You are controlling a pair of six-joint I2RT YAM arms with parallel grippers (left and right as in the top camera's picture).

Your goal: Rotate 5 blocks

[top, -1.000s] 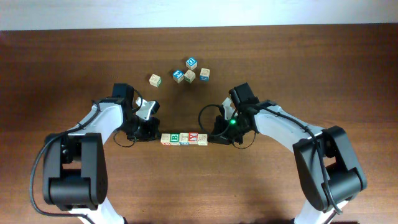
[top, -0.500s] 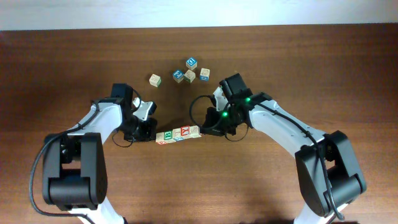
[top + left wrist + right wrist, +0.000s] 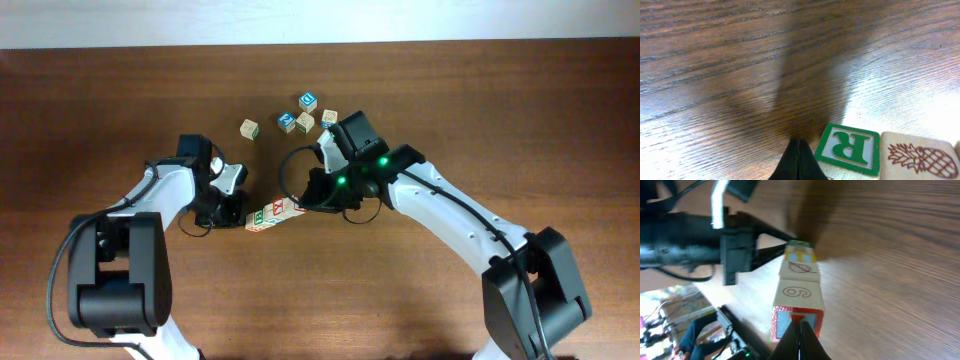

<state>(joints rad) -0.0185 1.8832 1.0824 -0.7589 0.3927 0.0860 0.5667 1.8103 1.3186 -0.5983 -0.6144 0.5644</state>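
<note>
The blocks (image 3: 277, 214) lie end to end in a short row at mid-table, slanting up to the right. My left gripper (image 3: 240, 213) is shut, its tip at the row's lower left end. The left wrist view shows that tip (image 3: 799, 146) beside the green-letter block (image 3: 847, 150), with a pineapple-face block (image 3: 917, 159) after it. My right gripper (image 3: 310, 203) is shut too and presses on the upper right end. In the right wrist view its tip (image 3: 801, 326) touches the red-framed end face (image 3: 780, 322) of the row (image 3: 799, 292). Neither gripper holds anything in its jaws.
Several loose cubes sit at the back of the table: a tan one (image 3: 249, 128), two blue-faced ones (image 3: 287, 121) (image 3: 308, 101) and two more tan ones (image 3: 305, 122) (image 3: 329, 118). The table's far edge (image 3: 320, 44) runs along the top.
The right gripper has moved up and left, lifting the row's right end off the table. The row has swung from level to slanted and shifted left. The left gripper stays at the left end.
</note>
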